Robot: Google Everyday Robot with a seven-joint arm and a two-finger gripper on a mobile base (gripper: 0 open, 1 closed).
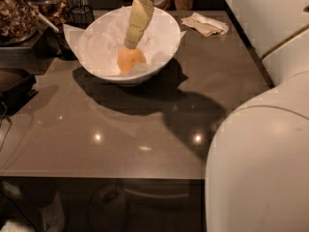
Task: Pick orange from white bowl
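Note:
The orange [129,60] lies inside the white bowl [164,57], which stands at the back of the grey table and is lined with crumpled white paper. My gripper [132,43] is still above the bowl, and its tip is some way over the orange. My arm's large white body fills the right side of the camera view.
A tan folded napkin [207,24] lies on the table right of the bowl. Dark trays and jars [19,18] stand at the left edge, with a black wire holder [81,14] behind the bowl. The table's front edge [101,178] runs across the lower part of the view.

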